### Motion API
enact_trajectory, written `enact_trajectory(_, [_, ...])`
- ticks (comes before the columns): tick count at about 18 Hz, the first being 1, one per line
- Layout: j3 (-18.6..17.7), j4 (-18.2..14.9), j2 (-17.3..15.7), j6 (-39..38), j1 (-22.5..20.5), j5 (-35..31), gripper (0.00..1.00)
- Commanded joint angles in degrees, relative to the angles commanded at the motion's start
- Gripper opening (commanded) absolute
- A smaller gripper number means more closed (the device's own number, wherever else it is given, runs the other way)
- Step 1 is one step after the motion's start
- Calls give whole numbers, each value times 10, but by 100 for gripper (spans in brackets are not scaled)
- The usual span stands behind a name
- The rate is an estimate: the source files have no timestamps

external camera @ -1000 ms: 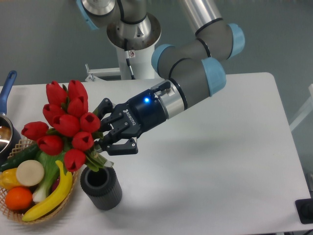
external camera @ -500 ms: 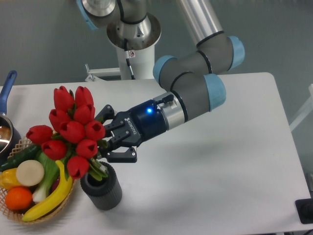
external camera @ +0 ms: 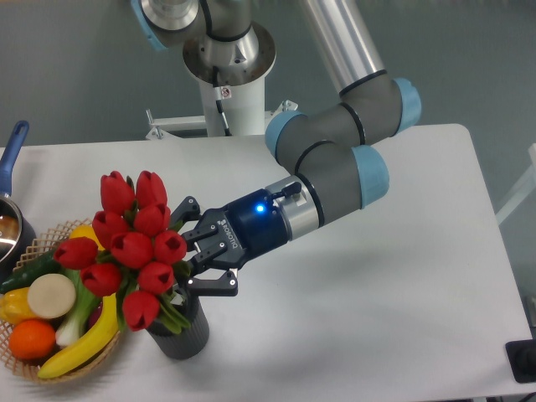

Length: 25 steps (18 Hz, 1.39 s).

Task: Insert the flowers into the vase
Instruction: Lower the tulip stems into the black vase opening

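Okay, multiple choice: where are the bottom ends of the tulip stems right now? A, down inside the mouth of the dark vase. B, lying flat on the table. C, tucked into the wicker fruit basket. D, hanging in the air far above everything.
A: the green stems of the tulips, held by the gripper, run down into the mouth of the dark ribbed vase, beside the wicker fruit basket.

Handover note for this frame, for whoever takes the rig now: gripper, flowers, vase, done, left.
Gripper: shut on the flowers' stems, jaws just above the vase.
Flowers: red tulip bunch leaning left over the fruit basket, stem ends at or just inside the vase mouth.
Vase: upright on the table, right of the basket.
Done: bunch brought to the mouth.
Left: lower fully, release, withdraw.
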<state>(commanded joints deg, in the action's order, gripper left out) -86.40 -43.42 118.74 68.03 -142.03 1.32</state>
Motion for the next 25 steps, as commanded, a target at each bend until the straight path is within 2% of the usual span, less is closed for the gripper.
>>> enact_trajectory(10, [-8, -1, 5, -3, 9, 0, 33])
enact_trajectory(17, [-33, 0, 12, -2, 8, 0, 34])
enact_trajectory(25, [-45, 0, 25, 2, 4, 0, 34])
